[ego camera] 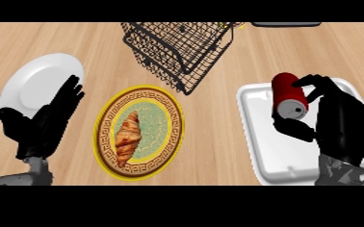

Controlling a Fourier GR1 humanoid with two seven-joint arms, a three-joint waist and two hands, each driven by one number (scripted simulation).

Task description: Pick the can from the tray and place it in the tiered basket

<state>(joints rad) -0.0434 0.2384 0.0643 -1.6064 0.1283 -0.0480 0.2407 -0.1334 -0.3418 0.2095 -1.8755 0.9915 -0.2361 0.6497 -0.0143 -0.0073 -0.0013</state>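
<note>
A red can (pixel 288 95) with a grey end lies tilted over the white tray (pixel 265 144) at the right. My right hand (pixel 340 122) is curled round it, fingers over its top and thumb under its grey end. The black wire tiered basket (pixel 179 48) stands at the back centre, left of the tray. My left hand (pixel 48 120) rests open at the left edge, fingers up, in front of a white plate.
A white plate (pixel 39 79) lies at the far left. A yellow-rimmed patterned plate (pixel 107 120) holding a croissant (pixel 128 137) sits between my hands. A dark object (pixel 284 24) shows at the back right edge. Bare wooden counter (pixel 213 125) separates plate and tray.
</note>
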